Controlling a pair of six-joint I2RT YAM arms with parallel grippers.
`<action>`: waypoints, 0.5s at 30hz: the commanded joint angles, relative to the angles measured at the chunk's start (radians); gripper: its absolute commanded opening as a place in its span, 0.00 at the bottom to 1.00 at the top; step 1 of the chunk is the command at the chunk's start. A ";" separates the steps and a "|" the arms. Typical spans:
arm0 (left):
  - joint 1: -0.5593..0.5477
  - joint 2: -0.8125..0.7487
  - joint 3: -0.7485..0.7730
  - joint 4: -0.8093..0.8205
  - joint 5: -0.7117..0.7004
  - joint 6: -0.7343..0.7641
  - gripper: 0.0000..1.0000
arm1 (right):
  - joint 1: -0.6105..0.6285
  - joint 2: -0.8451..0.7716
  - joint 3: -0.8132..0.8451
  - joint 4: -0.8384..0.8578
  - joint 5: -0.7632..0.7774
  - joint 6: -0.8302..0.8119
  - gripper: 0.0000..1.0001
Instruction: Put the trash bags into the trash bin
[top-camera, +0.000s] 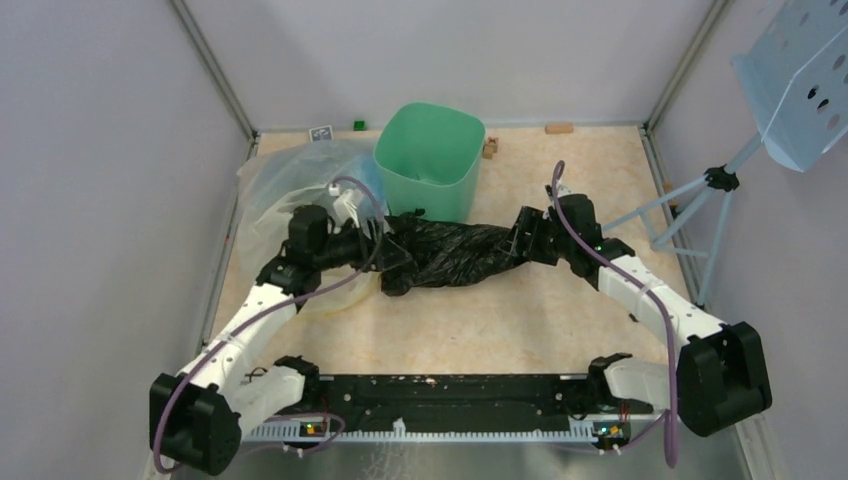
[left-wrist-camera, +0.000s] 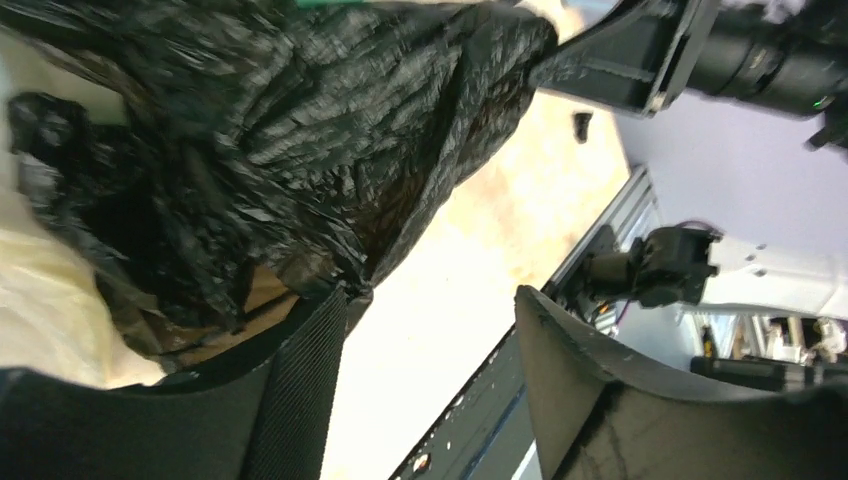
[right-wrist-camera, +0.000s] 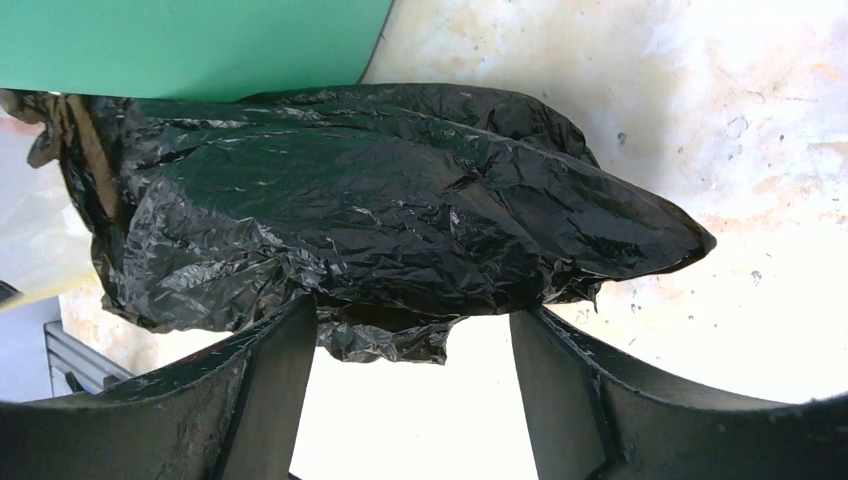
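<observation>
Top external: black trash bag (top-camera: 450, 252) lies slack on the table, just in front of the mint-green trash bin (top-camera: 428, 190), stretched between left gripper (top-camera: 388, 243) and right gripper (top-camera: 517, 243). Wrist views show both sets of fingers spread wide, nothing pinched. Risk: the film is thin, glossy and crinkled. A shallow pinch may slip, or the sagging middle may snag the bin's rounded rim. Clear bag (top-camera: 290, 180) crowds the left side and could get caught too.

Hidden, cropped, blurred
Cannot see the base of the trash bin (top-camera: 428, 165) behind the trash bag (top-camera: 455, 252); cropped to a green strip in right wrist view; smeared bag folds in left wrist view; far-edge bits (top-camera: 358, 125) too small to name.
</observation>
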 joint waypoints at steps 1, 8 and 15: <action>-0.180 0.025 -0.015 0.038 -0.232 0.028 0.66 | -0.006 -0.005 0.046 0.036 0.014 -0.018 0.70; -0.264 0.002 -0.082 0.056 -0.540 -0.140 0.69 | -0.006 -0.013 0.022 0.053 -0.002 -0.014 0.70; -0.264 -0.041 -0.143 0.058 -0.554 -0.194 0.64 | -0.005 -0.023 0.019 0.042 0.028 -0.040 0.70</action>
